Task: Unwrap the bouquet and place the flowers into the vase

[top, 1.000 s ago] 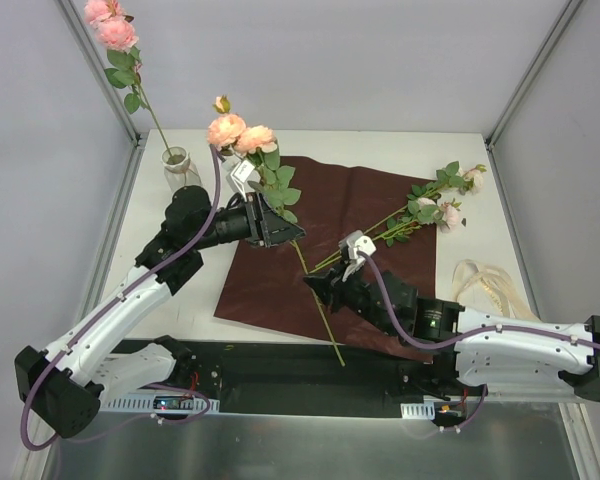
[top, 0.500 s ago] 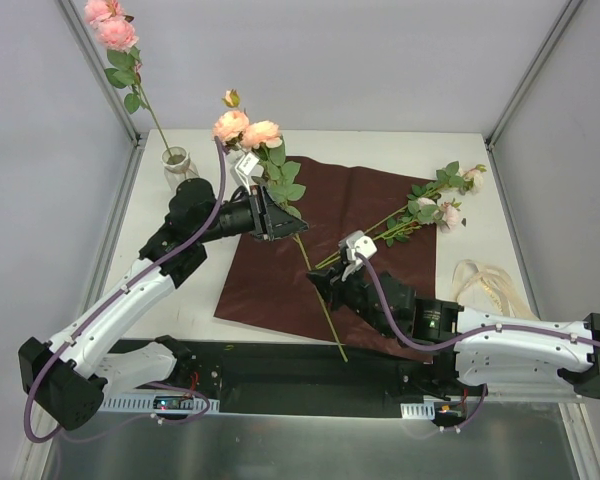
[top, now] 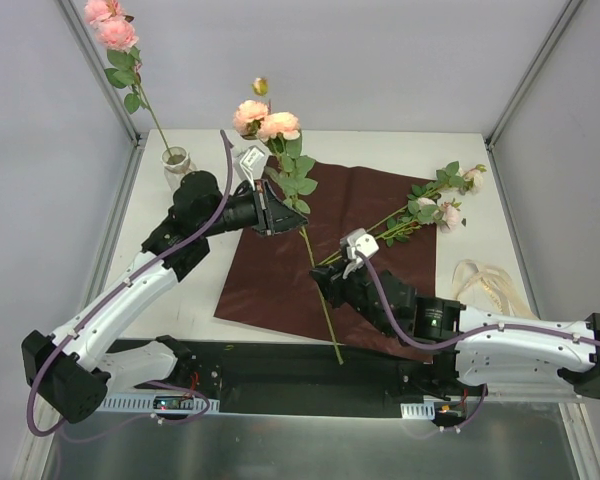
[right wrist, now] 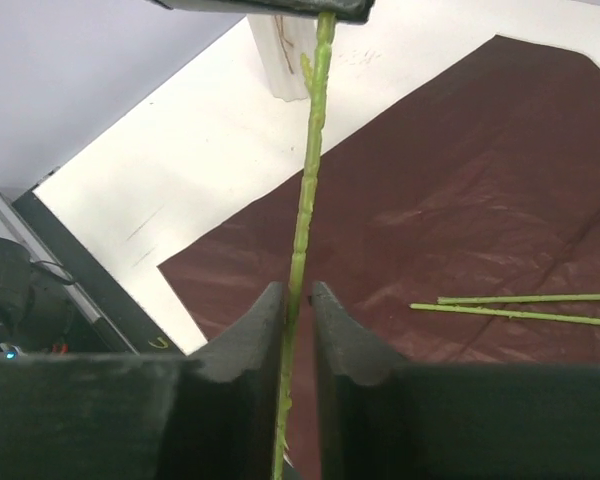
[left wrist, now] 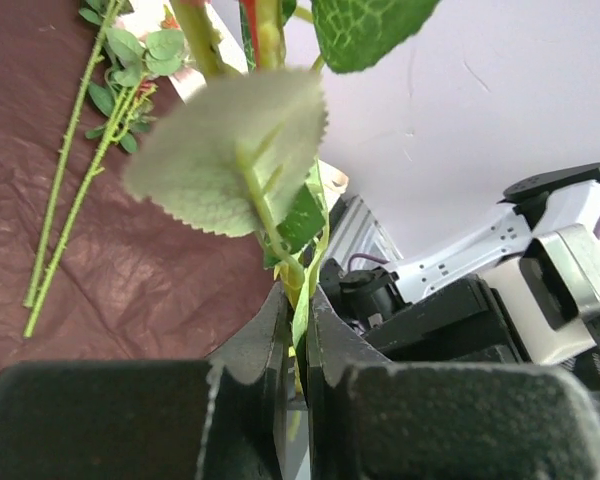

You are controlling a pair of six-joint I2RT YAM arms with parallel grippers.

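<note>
Flowers (top: 435,205) not yet moved lie on the flattened dark red paper (top: 365,200), beyond and to the right of the right claw (top: 322,283). The unwrapping therefore looks done, with the cream ribbon (top: 485,285) lying further right. One pink stem (top: 115,30) already stands in the vase (top: 177,163), which sits just behind and to the left of the left claw (top: 290,222); nothing else is in it. The left claw is pressed together on the stem of a raised rose (top: 268,122), its blooms above the claw. Lower down, that stem runs between the right claw's barely parted fingers; whether they pinch it I cannot tell. Left to do, I judge: this rose and the lying ones go into the vase.
</note>
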